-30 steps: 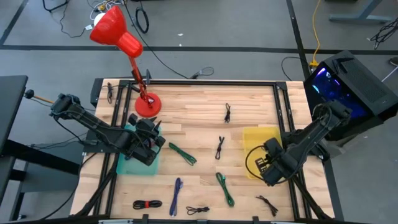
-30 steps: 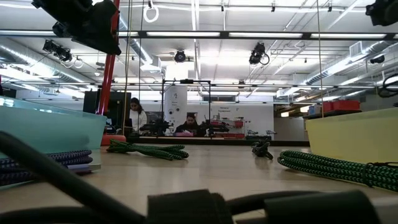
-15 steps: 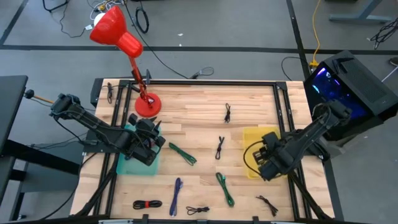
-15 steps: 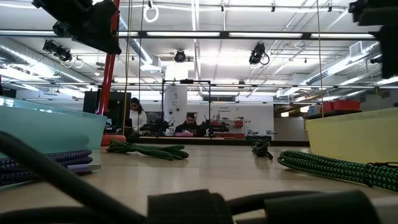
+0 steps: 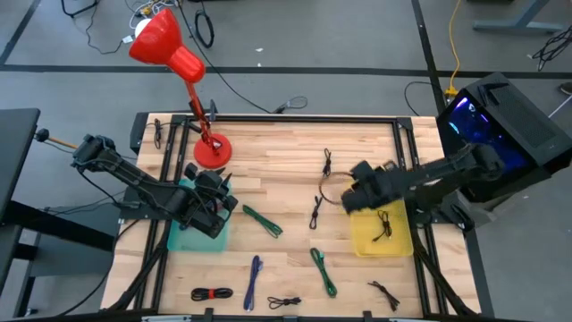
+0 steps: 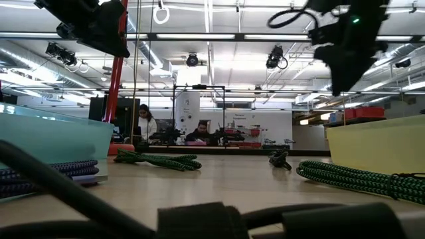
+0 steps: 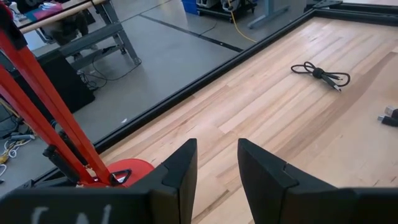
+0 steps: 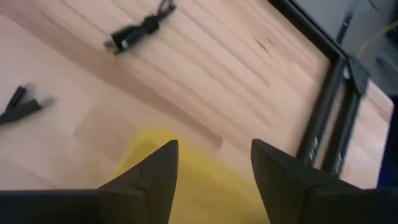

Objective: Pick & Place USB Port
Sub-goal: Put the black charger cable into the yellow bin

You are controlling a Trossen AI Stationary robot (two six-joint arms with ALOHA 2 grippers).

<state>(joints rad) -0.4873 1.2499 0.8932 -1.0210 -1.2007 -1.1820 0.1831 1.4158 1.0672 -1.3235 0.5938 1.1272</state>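
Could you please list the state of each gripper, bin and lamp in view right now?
Right gripper: open, empty, above the far edge of the yellow bin.
Left gripper: fingers parted, nothing between them, over the teal bin.
Yellow plastic bin: holds one black cable.
Teal plastic bin: partly hidden by the left arm; contents unclear.
Red desk lamp: upright on the table's far left corner, shade tilted.

The table (image 5: 286, 161) is evenly and brightly lit from above, and only faint shadows are cast. In the low view, glare is thrown by ceiling lights (image 6: 199, 36), and the near cable (image 6: 199, 216) is badly blurred. The right wrist view is smeared throughout.
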